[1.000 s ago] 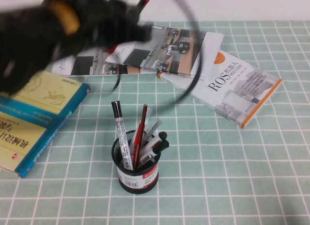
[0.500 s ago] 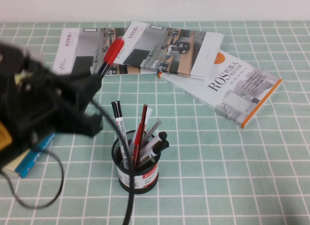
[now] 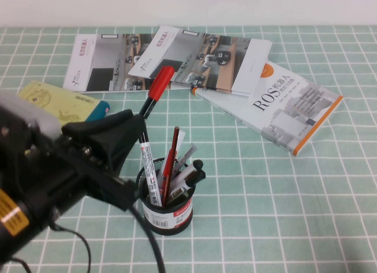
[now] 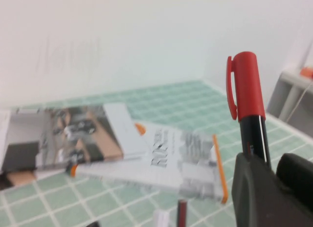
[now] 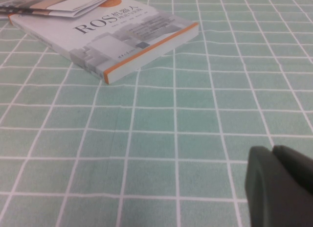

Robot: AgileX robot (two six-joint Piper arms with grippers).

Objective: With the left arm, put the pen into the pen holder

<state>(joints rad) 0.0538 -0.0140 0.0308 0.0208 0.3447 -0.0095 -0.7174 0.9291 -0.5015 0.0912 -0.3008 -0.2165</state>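
The pen (image 3: 158, 87) has a black barrel and a red cap, and it tilts with the cap up and away from me. My left gripper (image 3: 133, 130) is shut on its barrel, just left of and above the pen holder (image 3: 169, 214). That holder is a black mesh cup with a white and red label, and several markers and a red pencil stand in it. In the left wrist view the pen's red cap (image 4: 244, 82) rises above the left gripper (image 4: 275, 170). The right gripper (image 5: 274, 180) hovers low over the checked cloth with its fingers together and nothing between them.
A white ROS book (image 3: 285, 108) lies at the back right, also seen as the ROS book (image 5: 122, 36). Open magazines (image 3: 177, 55) lie along the back. A yellow and blue book (image 3: 62, 102) lies at the left, partly under my left arm. A loose black cable (image 3: 154, 249) hangs in front of the holder.
My left arm has swung down from the back left to the near left. The pen has come with it, from the far edge to well above the holder's rim.
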